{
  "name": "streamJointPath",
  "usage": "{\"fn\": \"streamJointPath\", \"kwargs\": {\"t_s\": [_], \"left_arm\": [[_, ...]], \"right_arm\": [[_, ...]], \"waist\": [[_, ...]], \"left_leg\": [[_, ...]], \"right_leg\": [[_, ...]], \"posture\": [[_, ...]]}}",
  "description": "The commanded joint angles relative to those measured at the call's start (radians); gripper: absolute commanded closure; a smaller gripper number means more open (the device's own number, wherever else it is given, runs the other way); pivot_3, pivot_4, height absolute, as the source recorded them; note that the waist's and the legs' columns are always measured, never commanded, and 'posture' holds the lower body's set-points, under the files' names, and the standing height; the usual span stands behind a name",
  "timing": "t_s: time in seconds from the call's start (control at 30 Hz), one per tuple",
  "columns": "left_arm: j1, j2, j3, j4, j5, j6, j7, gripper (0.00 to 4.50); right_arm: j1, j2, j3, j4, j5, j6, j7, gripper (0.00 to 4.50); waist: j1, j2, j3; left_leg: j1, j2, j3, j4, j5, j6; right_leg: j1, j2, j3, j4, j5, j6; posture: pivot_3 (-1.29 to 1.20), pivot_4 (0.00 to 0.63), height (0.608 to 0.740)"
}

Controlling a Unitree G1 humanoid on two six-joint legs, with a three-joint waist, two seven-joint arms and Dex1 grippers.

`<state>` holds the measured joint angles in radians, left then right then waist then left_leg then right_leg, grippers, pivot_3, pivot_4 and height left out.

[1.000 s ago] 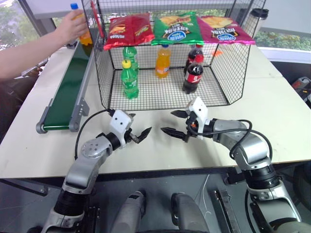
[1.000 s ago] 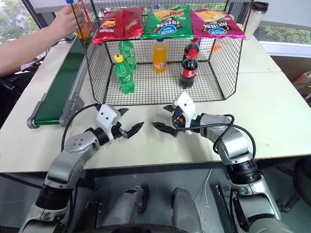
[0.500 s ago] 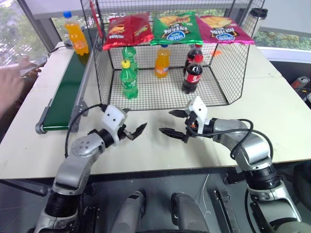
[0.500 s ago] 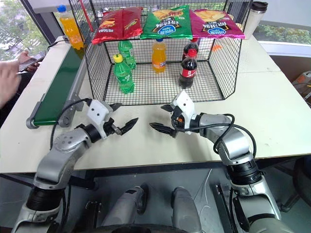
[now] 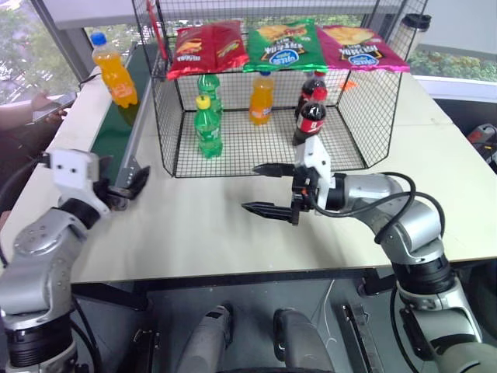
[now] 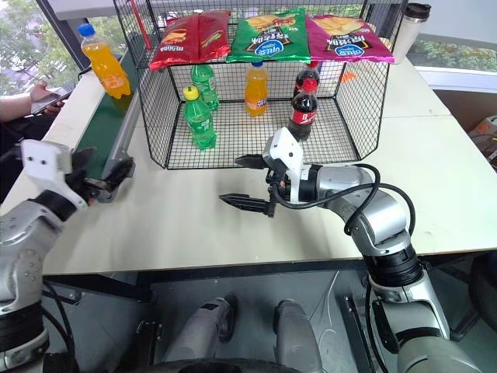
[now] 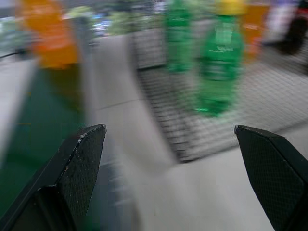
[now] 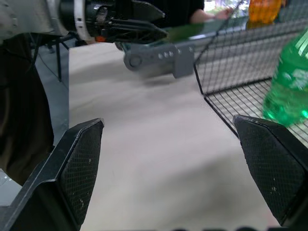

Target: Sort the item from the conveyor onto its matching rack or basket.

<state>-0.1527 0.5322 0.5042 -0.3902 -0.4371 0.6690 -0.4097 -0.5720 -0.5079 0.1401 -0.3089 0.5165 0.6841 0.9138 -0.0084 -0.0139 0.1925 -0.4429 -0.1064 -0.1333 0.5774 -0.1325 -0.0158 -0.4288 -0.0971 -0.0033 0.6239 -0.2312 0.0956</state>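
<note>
Pale beige counter point(image 5: 217, 233) by a big window, with the whole setup spread across it. Orange soda bottle point(image 5: 113, 70) with the blue cap is standing upright on the conveyor point(image 5: 116, 128), up at the belt's far end near the counter's far left corner, so its long axis is vertical. The belt runs along the counter's left edge, and the black wire cage point(image 5: 268, 159) sits just beside it toward the middle, already holding green bottles point(image 5: 208, 128), another orange one point(image 5: 261, 99) and colas point(image 5: 311, 116), with chip bags point(image 5: 283, 45) on its top shelf.

Left tool point(image 5: 124, 185) hovers at the near end of the belt with its two black fingers apart and nothing in them, pointing up the belt. The bottle lies ahead of it and off to its left, well apart. Right tool point(image 5: 268, 189) is over the counter's middle in front of the cage, fingers also spread and empty, aimed toward the left. So I'd say the left arm is clearly the nearer one for the pickup.

Left wrist view puts the orange bottle off to one side of the gap between the fingers. Right wrist view catches the left tool beside the belt's grey end bracket point(image 8: 159, 57), which the head views show less clearly. A person's hand point(image 6: 31, 99) is at the counter's far left edge.
</note>
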Motion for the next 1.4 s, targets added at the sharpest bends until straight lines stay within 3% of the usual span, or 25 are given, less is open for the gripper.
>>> {"fn": "streamJointPath", "kwargs": {"t_s": [0.03,0.43,1.3,1.4], "left_arm": [[-0.019,0.012,0.069,0.023,-0.033,0.0,0.031,0.0],[-0.071,0.017,0.079,0.214,0.01,-0.095,0.118,0.0],[-0.133,0.038,-0.042,0.315,0.062,-0.202,0.086,0.0],[-0.122,0.022,-0.035,0.295,0.026,-0.222,0.051,0.89]], "right_arm": [[-0.021,0.005,-0.009,-0.016,0.014,-0.009,0.001,0.06],[0.011,-0.007,-0.005,-0.019,0.0,-0.001,-0.028,0.06],[0.011,-0.009,0.006,-0.009,-0.021,-0.009,-0.032,0.06],[0.011,-0.009,0.006,-0.008,-0.023,-0.009,-0.034,0.0]], "waist": [[-0.001,0.0,0.0],[-0.001,0.0,0.0],[-0.003,0.0,0.0],[0.0,0.0,0.0]], "left_leg": [[0.0,0.0,0.0,0.0,0.0,0.0],[0.0,0.0,0.0,0.0,0.0,0.0],[0.0,0.0,0.0,-0.001,0.0,0.0],[0.0,0.0,0.0,-0.001,0.0,0.0]], "right_leg": [[0.0,0.0,0.0,0.0,0.001,-0.001],[0.0,0.0,0.0,-0.001,0.002,-0.003],[0.0,0.0,0.0,-0.001,0.002,-0.003],[0.0,0.0,0.0,-0.001,0.002,-0.003]], "posture": [[0.0,0.15,0.739],[0.0,0.15,0.739],[0.0,0.15,0.739],[0.0,0.15,0.739]]}}
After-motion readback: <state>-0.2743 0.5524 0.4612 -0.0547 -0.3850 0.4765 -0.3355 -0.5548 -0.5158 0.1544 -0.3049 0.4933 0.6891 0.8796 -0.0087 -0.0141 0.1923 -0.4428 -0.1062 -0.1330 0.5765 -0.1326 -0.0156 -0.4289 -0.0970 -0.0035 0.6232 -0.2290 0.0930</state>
